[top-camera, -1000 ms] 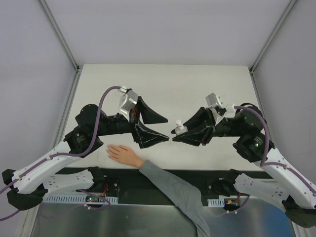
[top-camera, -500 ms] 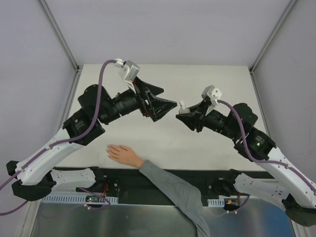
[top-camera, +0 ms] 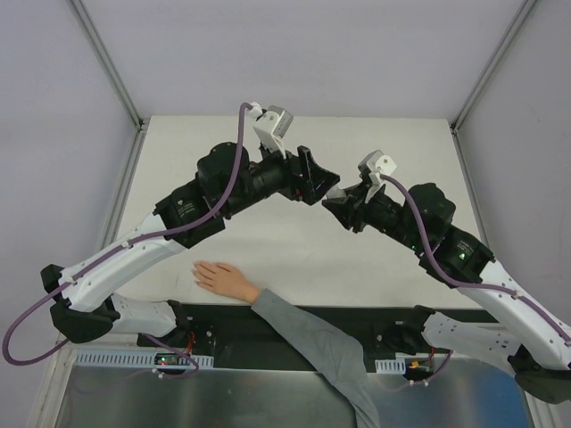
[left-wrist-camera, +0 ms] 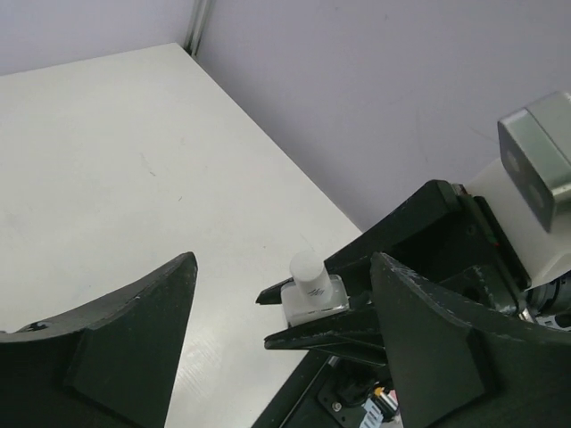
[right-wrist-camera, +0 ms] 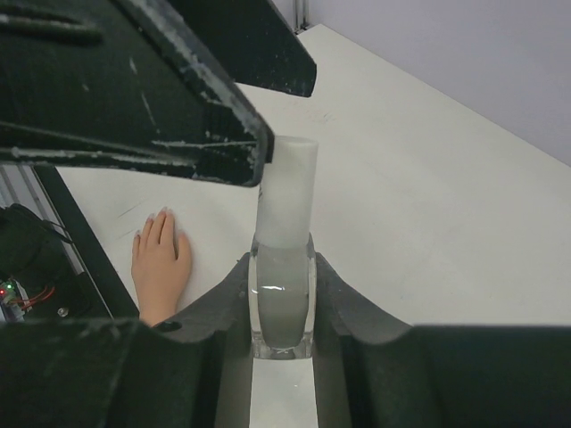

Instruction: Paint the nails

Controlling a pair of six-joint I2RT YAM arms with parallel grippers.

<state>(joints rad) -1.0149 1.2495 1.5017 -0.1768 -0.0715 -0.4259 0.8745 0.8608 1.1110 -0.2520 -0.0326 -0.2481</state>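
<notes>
A pale hand (top-camera: 223,278) in a grey sleeve (top-camera: 308,343) lies flat near the table's front edge. Its nails (right-wrist-camera: 161,212) show faintly at the fingertips in the right wrist view. Well above and beyond the hand, my right gripper (right-wrist-camera: 281,267) is shut on a small whitish bottle (right-wrist-camera: 283,308) with a white cap (right-wrist-camera: 287,192). My left gripper (left-wrist-camera: 281,263) is open, and the cap (left-wrist-camera: 306,266) stands between its two fingers. From above, the left gripper (top-camera: 323,185) and the right gripper (top-camera: 336,203) meet over the table's middle.
The white table (top-camera: 393,152) is boxed in by grey walls with metal corner posts (top-camera: 482,85). A black strip with the arm bases (top-camera: 223,323) runs along the near edge, just behind the hand.
The left arm has swung up and to the right, bringing its open jaws around the bottle's cap. The right gripper has come down a little and turned the bottle toward them. The hand has stayed still.
</notes>
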